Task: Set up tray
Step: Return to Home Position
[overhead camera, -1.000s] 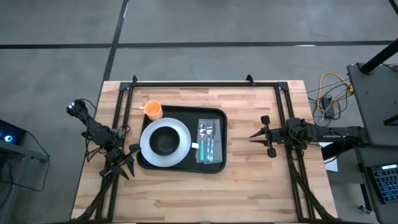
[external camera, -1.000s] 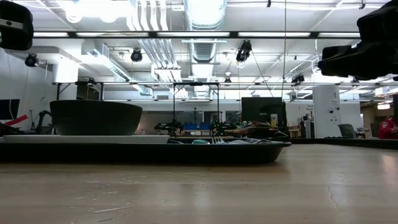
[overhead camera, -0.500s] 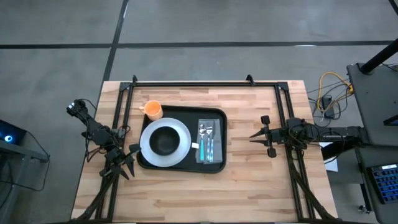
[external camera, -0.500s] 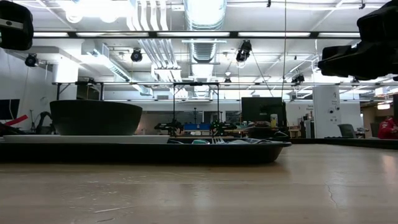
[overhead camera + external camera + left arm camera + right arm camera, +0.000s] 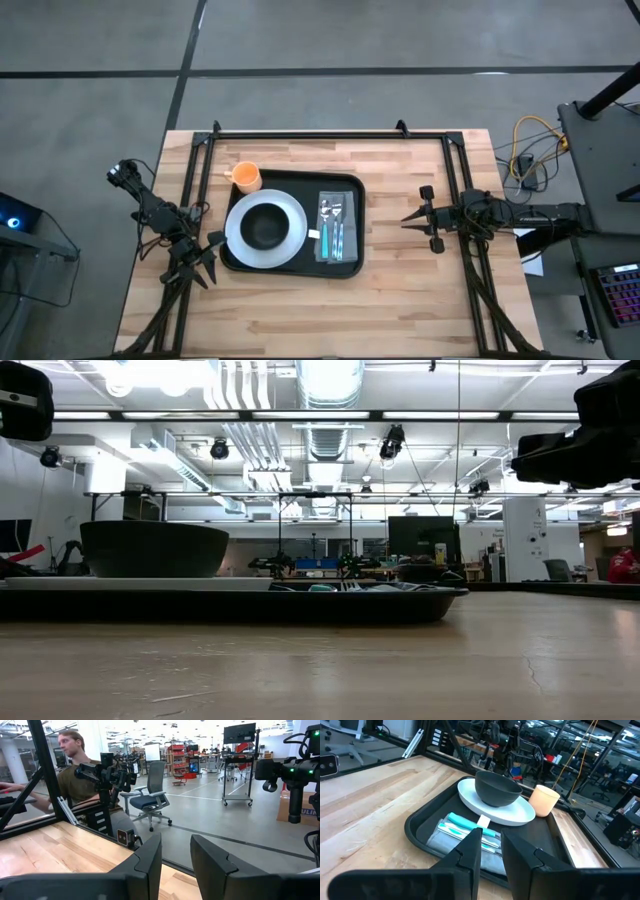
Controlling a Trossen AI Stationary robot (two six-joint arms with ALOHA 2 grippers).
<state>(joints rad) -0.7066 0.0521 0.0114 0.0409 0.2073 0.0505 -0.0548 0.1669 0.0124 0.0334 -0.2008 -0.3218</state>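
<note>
**Pale wooden table (image 5: 300,310), both arms parked**

Left gripper (image 5: 203,272) hangs off the near-left corner of the large flat black rectangular tray (image 5: 295,185). Right gripper (image 5: 408,222) waits beside its right edge. Both are parted and empty. The tray sits mid-table, fully laid. Likely homing; next needs no grasp.

Bare wood lies open between the tray's (image 5: 300,184) right rim and the right gripper (image 5: 405,220), which hangs raised over the table's (image 5: 400,300) right part. A wide bare strip runs along the near edge, and a narrower one runs beyond the tray. On the tray's left half, the bowl (image 5: 264,226) on its plate (image 5: 295,240) stands tallest, and the cup (image 5: 247,178) stands at the far left corner. The napkin (image 5: 350,245) and cutlery (image 5: 334,230) lie low on the right. The left gripper (image 5: 203,268) crowds the tray's near left corner. Black frame bars (image 5: 310,134) border the far edge.
</note>
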